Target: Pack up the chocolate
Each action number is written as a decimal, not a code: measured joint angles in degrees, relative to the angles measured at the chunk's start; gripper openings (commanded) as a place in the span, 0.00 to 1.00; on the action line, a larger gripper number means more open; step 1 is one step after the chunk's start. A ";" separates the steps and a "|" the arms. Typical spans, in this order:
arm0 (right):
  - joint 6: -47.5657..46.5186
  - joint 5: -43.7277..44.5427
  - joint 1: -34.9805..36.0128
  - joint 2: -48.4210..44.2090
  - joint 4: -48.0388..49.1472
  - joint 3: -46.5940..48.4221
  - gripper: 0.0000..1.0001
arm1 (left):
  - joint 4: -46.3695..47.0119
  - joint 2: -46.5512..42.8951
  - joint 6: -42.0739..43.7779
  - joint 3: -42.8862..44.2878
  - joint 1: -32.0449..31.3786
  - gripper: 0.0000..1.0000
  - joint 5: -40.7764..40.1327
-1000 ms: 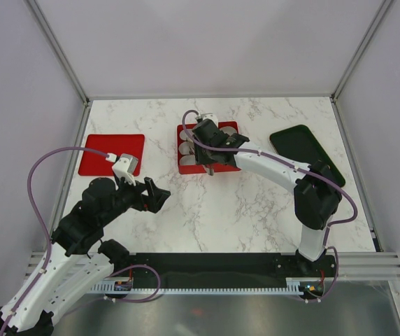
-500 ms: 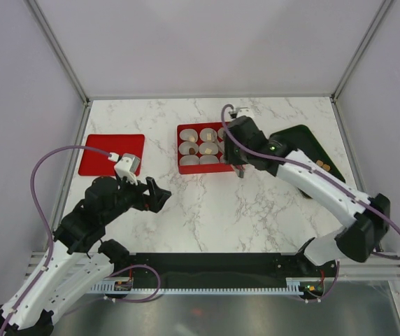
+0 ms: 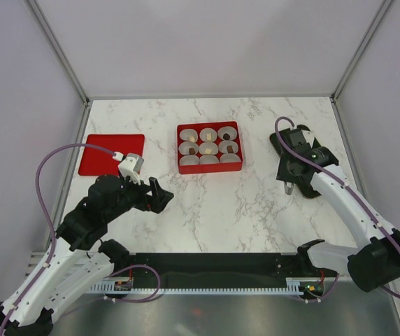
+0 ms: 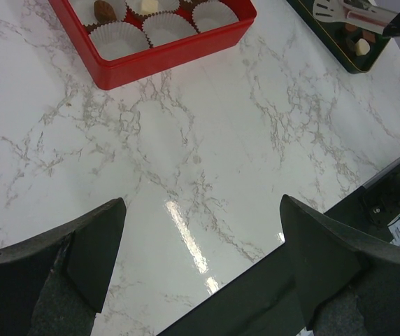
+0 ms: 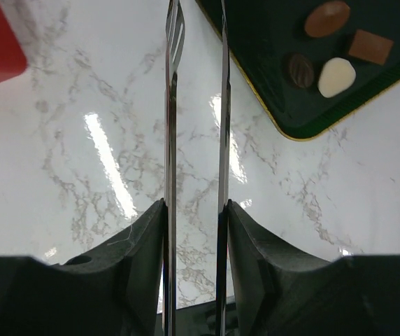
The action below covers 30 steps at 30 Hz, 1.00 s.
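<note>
Loose chocolate (image 5: 337,76) on the dark green tray (image 5: 270,42): 4 pieces in a tight cluster, brown oval, tan square, dark round and cream-white, at 1 to 2 o'clock from the right gripper (image 5: 196,14) in its wrist view. Off the line of the blades, not between them. Blades narrow, nearly parallel, nothing held. Brown oval's long axis roughly 2 to 8 o'clock, across the gap rather than along it, so probably a shift toward 2 o'clock and a turn of the wrist before closing.

Far nearer than the left gripper (image 4: 201,210), which hovers wide and holding nothing over bare marble, well apart from the tray.

More chocolate already in the red box (image 3: 209,167), at 10 o'clock from the right gripper in the top view. Of 9 paper cups (image 4: 119,38), several filled; the 3 in the near row look empty. Nothing between tray and box. Red lid (image 3: 111,154) far off at 9 o'clock.
</note>
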 measured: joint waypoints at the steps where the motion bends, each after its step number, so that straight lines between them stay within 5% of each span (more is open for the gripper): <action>1: 0.31 0.13 -1.03 0.00 -0.48 -0.76 0.47 | 0.00 0.00 0.00 0.00 0.00 0.99 0.04; 14: 0.39 2.38 -16.55 -0.46 -2.32 -1.75 0.48 | 0.02 -0.15 0.00 -0.07 0.00 0.99 0.90; 30: 0.07 -1.77 -20.15 -1.31 1.99 -6.86 0.48 | 0.02 0.17 0.00 -0.07 0.00 0.99 1.25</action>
